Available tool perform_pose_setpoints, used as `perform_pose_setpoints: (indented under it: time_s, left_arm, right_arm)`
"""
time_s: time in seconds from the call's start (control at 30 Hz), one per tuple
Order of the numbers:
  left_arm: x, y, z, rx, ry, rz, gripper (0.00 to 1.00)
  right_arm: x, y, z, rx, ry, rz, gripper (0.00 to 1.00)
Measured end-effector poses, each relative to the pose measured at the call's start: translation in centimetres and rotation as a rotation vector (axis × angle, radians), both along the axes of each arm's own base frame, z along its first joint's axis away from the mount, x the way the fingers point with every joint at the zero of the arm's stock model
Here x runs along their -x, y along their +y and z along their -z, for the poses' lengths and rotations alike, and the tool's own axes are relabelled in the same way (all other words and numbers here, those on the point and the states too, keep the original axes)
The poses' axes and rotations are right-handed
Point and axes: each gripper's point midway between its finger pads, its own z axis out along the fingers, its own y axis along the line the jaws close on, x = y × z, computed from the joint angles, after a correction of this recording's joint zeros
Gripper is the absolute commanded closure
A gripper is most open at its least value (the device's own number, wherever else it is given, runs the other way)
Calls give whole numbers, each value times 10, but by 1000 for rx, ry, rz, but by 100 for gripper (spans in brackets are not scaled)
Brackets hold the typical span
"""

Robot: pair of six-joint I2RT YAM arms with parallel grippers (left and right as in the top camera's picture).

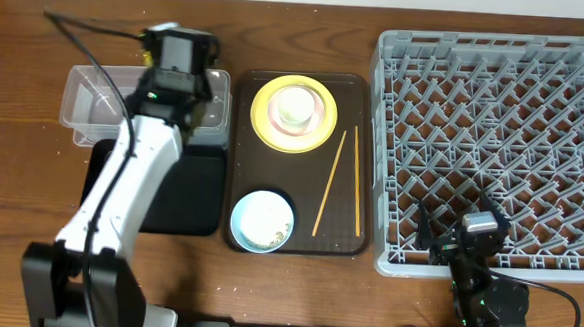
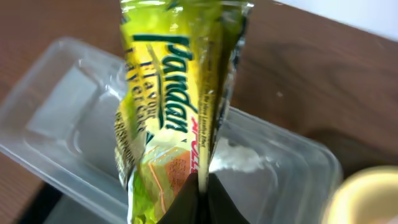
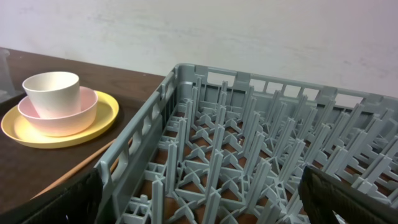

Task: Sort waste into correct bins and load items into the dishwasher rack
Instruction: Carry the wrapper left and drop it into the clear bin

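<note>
The left gripper (image 2: 202, 199), clamped on the pandan snack wrapper (image 2: 171, 106), held it over the clear tub (image 2: 56, 118), mid waste-sorting. Letting go looked due next. The right gripper (image 3: 202, 186) hung, jaws apart, over the dishwasher rack (image 3: 249, 124).

Left arm (image 1: 121, 185): I find it stretched from its base at the lower left of the overhead frame diagonally to the upper left, wrist apparently pitched downward; its fingertips are hidden from above. Left gripper (image 2: 200, 199): jaws pinched tight on the snack wrapper (image 2: 168, 106). Right arm (image 1: 485, 294): folded low at lower right. Right gripper (image 1: 466, 233): jaws spread wide, holding nothing, dark fingers (image 3: 351, 199) at the bottom corners of its wrist view.
</note>
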Motion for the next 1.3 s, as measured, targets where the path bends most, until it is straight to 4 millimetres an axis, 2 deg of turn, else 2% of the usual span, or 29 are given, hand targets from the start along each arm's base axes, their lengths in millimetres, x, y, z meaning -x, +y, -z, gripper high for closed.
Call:
perform_pose_setpoints:
  time_s: [0.17, 0.33, 0.53, 0.57, 0.63, 0.7, 0.77, 1.03, 1.1, 1.17, 1.3]
  left_arm:
    - [-4, 22, 24, 196, -38, -213, 92]
    - [-10, 22, 40, 346, -69, -323, 92]
    - [-16, 17, 44, 407, -89, -352, 86]
    - [-16, 16, 44, 411, -90, -355, 83]
    - [-16, 15, 45, 417, -89, -354, 65]
    - [-17, 13, 45, 436, -88, -356, 59]
    - [-17, 11, 46, 451, -85, -350, 57]
    - [-18, -6, 46, 513, -54, -273, 58]
    - [-14, -12, 41, 524, -35, -234, 60]
    - [0, -19, 34, 537, 5, -198, 66]
    - [56, -28, 24, 537, 166, -160, 81]
  right_arm:
    - [0, 0, 0, 0, 0, 0, 1]
    - [0, 0, 0, 0, 0, 0, 1]
    - [0, 0, 0, 0, 0, 0, 1]
    - [0, 0, 0, 0, 0, 0, 1]
    - [0, 0, 0, 0, 0, 0, 1]
    - [0, 0, 0, 0, 0, 0, 1]
    - [0, 0, 0, 0, 0, 0, 1]
    - [0, 0, 0, 0, 0, 0, 1]
    - [0, 0, 0, 0, 0, 0, 1]
    - [0, 0, 0, 0, 0, 0, 1]
    - [0, 0, 0, 0, 0, 0, 1]
